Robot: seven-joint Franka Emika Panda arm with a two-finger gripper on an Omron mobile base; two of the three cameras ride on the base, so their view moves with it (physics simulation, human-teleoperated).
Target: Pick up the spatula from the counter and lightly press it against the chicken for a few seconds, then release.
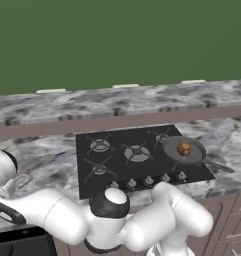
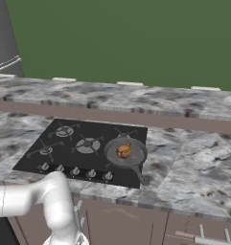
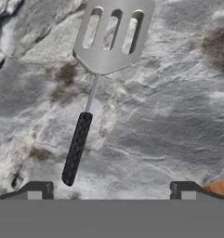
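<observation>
A: With the gripper spread wide and holding nothing, just above the spatula, how to take it well?

B: First look at how it lies: flat on the marbled counter, black handle toward the fingertips, slotted blade pointing away. Probably best to shift sideways a little, since the handle sits nearer to one fingertip than to the other. Centre it between the jaws, then come straight down.

A: And turn the wrist?

B: Hardly needed, by the look. Already lying almost square to the closing line of the jaws. Better to grip the textured black part near its middle, not the thin metal neck, which is likely to pivot. Close gently and lift level.

A: Then over to the chicken?

B: Yes, to the pan on the stove, with the chicken sitting in its middle. Press with the flat of the blade, lightly only.

A: Any brand or writing?

B: None to read. Nothing on the spatula, nothing on the pan; stove knobs too small to tell.
</observation>
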